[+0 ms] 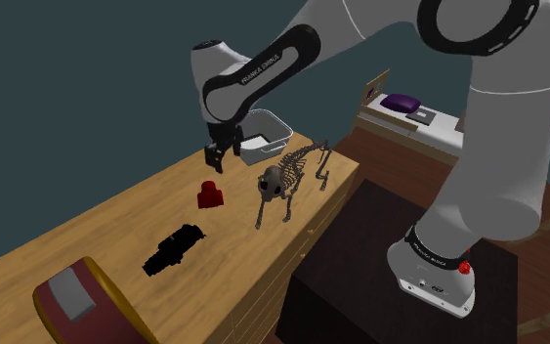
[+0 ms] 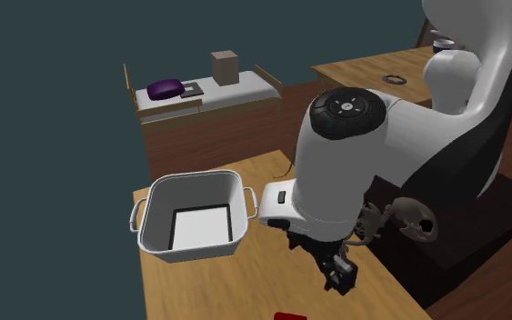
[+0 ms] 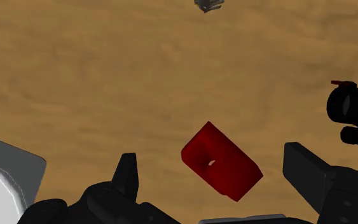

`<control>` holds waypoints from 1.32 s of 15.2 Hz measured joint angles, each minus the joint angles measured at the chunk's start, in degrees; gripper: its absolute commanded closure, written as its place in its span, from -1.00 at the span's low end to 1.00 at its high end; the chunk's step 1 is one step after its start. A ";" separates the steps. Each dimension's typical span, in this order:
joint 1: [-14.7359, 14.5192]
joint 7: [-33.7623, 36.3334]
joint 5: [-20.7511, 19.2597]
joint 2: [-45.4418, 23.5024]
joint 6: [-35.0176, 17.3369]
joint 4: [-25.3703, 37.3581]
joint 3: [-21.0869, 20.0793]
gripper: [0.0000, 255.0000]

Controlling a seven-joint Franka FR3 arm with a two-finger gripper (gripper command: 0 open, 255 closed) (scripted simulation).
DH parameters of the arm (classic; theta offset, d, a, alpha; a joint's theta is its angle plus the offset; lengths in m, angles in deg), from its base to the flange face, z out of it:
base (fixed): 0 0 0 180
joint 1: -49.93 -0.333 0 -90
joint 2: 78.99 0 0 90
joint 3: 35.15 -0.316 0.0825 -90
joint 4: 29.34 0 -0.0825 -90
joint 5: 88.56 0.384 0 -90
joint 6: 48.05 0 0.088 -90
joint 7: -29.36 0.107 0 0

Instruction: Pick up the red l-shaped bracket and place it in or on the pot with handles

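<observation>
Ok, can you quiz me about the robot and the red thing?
1. True or false: the bracket already lies in the pot.
2. Pick one. What stands beside the bracket on the table? A) a skeleton B) a teapot C) a ball
3. Fill the gap: the fingers of the hand are ___ (open or shut).

Key
1. False: it lies on the table, below the hand.
2. A
3. open: they stand apart and touch nothing.
</observation>
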State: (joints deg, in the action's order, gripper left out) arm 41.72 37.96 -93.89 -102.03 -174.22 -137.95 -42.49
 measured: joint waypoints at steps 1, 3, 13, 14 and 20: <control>-0.50 0.47 -0.18 -2.08 0.20 2.09 -0.10 -1.00; -1.11 0.81 -0.52 -6.22 0.19 5.94 -0.09 -1.00; -3.63 2.14 -1.56 -21.06 -0.62 19.27 0.17 -1.00; -3.63 2.13 -1.62 -21.54 -1.10 19.25 0.23 -1.00; -3.75 2.30 -1.78 -22.76 -2.53 19.05 0.36 -1.00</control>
State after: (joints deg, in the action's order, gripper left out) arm 37.97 40.26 -95.67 -124.79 -176.75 -118.90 -42.13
